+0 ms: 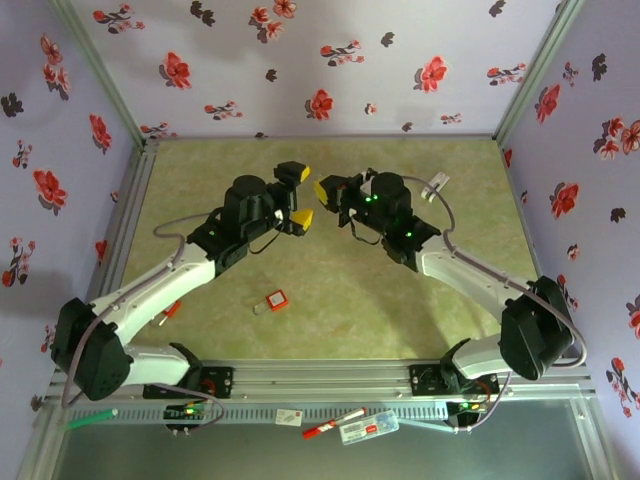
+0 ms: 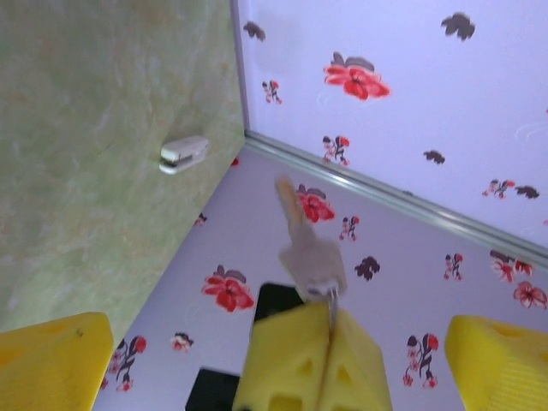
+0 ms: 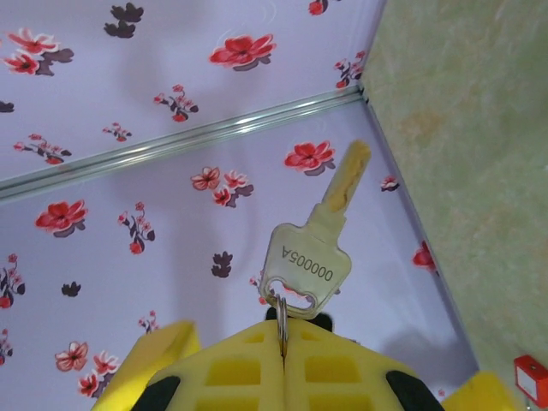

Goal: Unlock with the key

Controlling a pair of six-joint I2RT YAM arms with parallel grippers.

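**A:** Top view first: both arms reach to mid-desk and meet nose to nose. The left gripper (image 1: pixel 298 195) has its jaws spread wide. The right gripper (image 1: pixel 324 190) points straight into that gap, jaws clenched.

**B:** And the red padlock (image 1: pixel 277 298) lies on the desk (image 1: pixel 420 300), nearer the bases and well apart from both. The white clip (image 1: pixel 437 183) is off at the far right, out of play.

**A:** Left wrist camera now, and there's the key (image 2: pixel 310 253)! Pale metal, standing up from the right gripper's pinched tips. It's framed between the left's two released jaws, and neither touches it.

**B:** Pinched by the ring (image 2: pixel 332 300), look, not by the head. I'd say that's why it stands a little crooked.

**A:** The right wrist view agrees. The ring is nipped in the seam of the closed jaws, the head sits just above, and the blade points away from the wrist. All of it is up in the air.

**B:** My read is a handover. A ring hold lets the key swivel, which is no good for turning a lock. The open left jaws look placed to take the head firmly.

**A:** The risk is a nudge spinning it before they close. The padlock's untouched, so the unlocking itself hasn't begun.
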